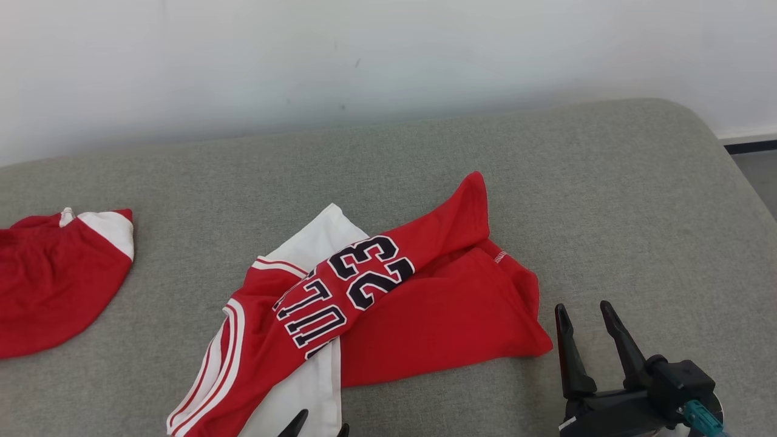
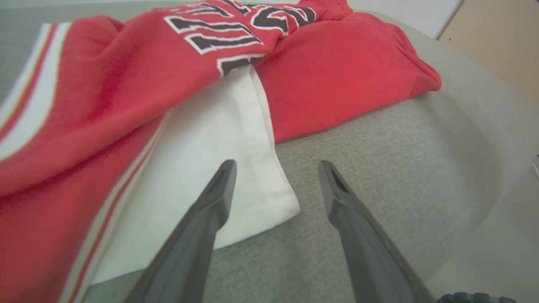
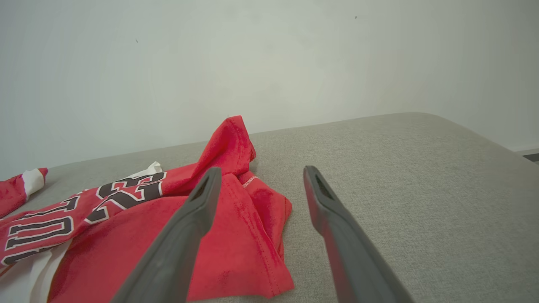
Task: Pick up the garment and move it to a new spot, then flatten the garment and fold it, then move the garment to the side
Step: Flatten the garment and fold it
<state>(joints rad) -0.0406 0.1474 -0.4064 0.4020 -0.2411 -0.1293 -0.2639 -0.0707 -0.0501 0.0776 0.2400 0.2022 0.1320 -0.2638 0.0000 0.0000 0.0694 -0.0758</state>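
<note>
We judge the pick-up is pending: the left end effector and right end effector (both spread apart, empty) must next close on the garment.

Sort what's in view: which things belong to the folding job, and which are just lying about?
Job: jersey on the grey cushion; left gripper and right gripper, both open.
Lying about: other red garment at the cushion's left, apart from the jersey.
</note>
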